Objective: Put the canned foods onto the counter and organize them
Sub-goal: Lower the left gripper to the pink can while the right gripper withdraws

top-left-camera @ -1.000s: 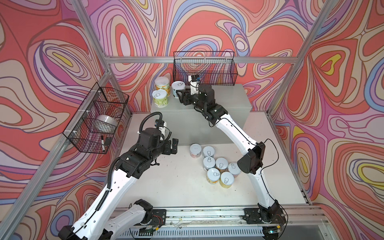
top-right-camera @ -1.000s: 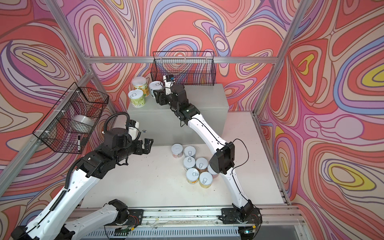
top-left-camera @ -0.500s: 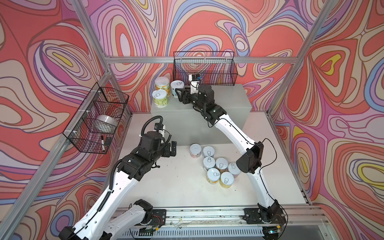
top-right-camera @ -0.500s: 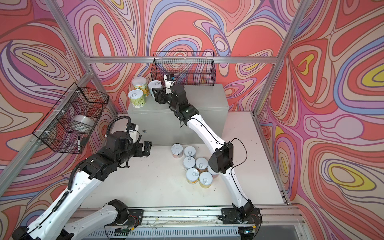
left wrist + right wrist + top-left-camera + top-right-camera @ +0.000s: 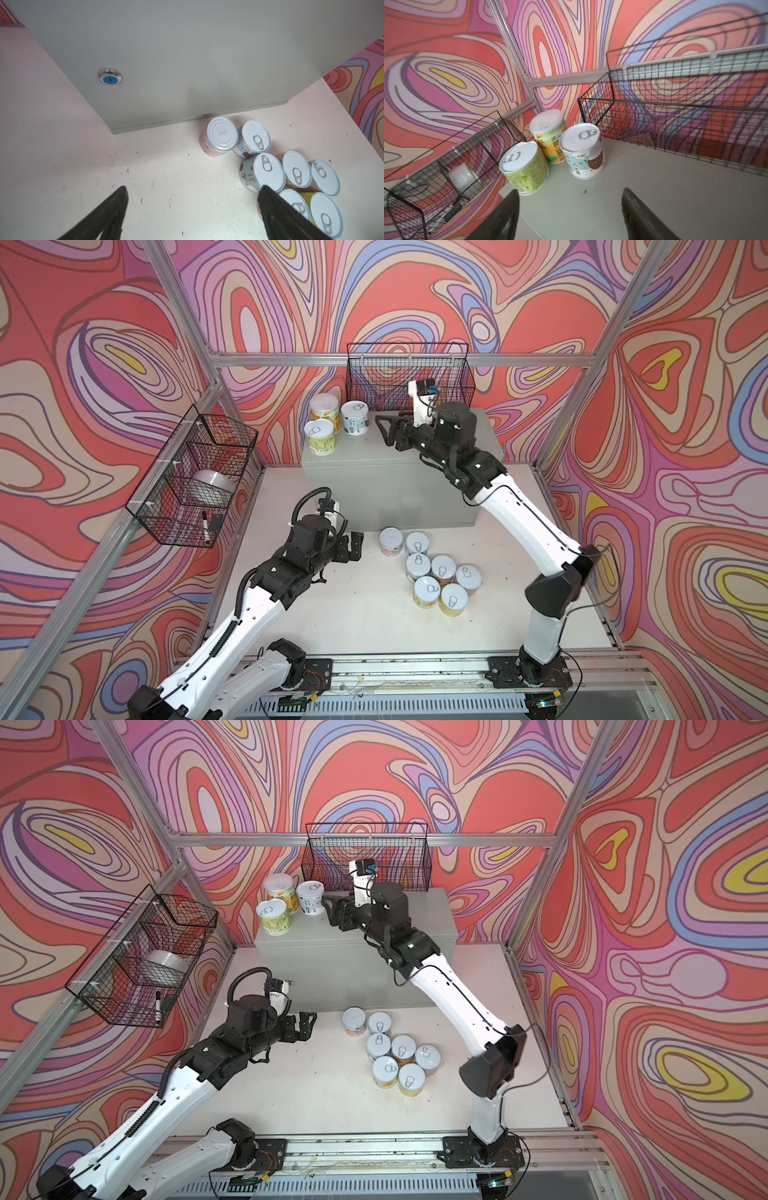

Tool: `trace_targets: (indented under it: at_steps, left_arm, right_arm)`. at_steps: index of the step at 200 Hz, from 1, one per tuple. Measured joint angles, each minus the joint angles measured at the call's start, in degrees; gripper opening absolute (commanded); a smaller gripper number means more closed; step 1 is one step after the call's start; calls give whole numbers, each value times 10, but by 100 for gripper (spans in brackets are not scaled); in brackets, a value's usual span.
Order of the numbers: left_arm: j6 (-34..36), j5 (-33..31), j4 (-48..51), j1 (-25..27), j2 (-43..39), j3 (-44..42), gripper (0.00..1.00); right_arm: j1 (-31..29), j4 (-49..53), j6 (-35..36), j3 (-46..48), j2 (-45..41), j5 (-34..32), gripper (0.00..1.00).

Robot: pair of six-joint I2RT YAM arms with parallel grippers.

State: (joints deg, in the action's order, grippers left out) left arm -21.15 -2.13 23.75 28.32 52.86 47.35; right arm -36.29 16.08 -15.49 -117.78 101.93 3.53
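Three canned foods stand at the counter's back left corner: a green one, a yellow one and a white one. My right gripper hovers over the counter top just right of the white can, open and empty. Several more cans cluster on the table before the counter, a pink one upside down. My left gripper is open and empty left of that cluster, fingers spread over bare table near the pink can.
A black wire basket hangs on the back wall right above the counter's rear edge. Another wire basket on the left wall holds a tape roll and a marker. The counter's front carries a round lock.
My right gripper has opened wider and drawn back a little from the white can, which stays on the counter. My left arm has moved down and right toward the cans on the table.
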Motion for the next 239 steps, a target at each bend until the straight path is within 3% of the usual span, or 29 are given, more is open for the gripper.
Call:
trace_targets:
  at_steps: [45,72,99,164,239]
  left_arm:
    - [-3,-16,-157,66,9,-133,100]
    - [-3,-18,-281,71,56,-216,100]
    - [9,-23,-358,88,113,-243,100]
    - [24,-24,-560,89,240,-260,100]
    - [30,-24,-636,95,352,-227,100]
  right_arm:
    - [-6,-3,-3,236,-208,-38,83]
    - [-9,5,-15,364,-254,-63,86]
    - [-9,19,-31,454,-270,-79,88]
    - [-9,15,-52,535,-338,-98,87]
    - [-9,20,-56,571,-368,-122,87]
